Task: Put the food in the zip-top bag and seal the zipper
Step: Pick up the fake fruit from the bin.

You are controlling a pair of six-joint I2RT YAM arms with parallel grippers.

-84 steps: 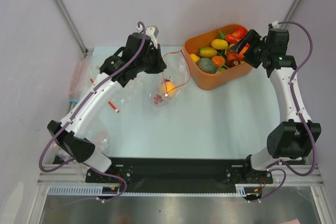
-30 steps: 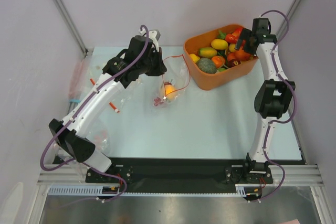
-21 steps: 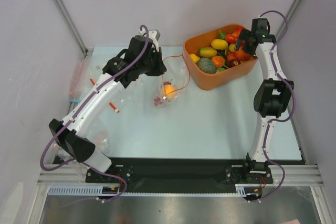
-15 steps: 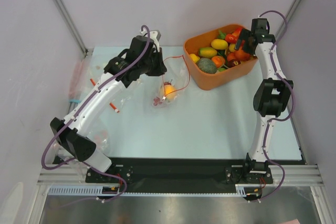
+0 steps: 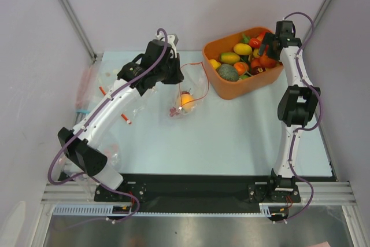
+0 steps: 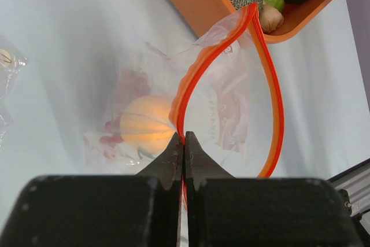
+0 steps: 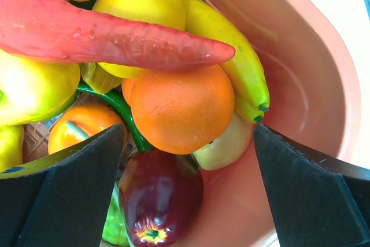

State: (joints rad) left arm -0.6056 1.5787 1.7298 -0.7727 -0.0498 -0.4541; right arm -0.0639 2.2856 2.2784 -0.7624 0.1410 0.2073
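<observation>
The clear zip-top bag (image 5: pixel 192 92) hangs mouth-open left of the orange tub (image 5: pixel 231 91). My left gripper (image 5: pixel 175 77) is shut on its red-orange zipper (image 6: pixel 272 85), pinching one side of the looped strip at the jaw tips (image 6: pixel 184 143). Through the plastic I see an orange-yellow fruit (image 6: pixel 144 130) and a reddish-purple piece (image 6: pixel 132 84) in the bag. My right gripper (image 7: pixel 188 134) is open low over the tub's right end (image 5: pixel 267 47), straddling an orange (image 7: pixel 179 108), a dark red fruit (image 7: pixel 162 195) and a pale one (image 7: pixel 226 146). A red chili pepper lies across the pile.
The tub wall (image 7: pixel 312 73) rises close to the right finger. A banana (image 7: pixel 245 70) and more food fill the tub. Other clear bags (image 5: pixel 95 85) lie at the table's left side and front left (image 5: pixel 113 153). Metal frame posts stand at both back corners.
The right arm has straightened and reached over the tub's far right end. The left gripper, still holding the bag, has barely moved.
</observation>
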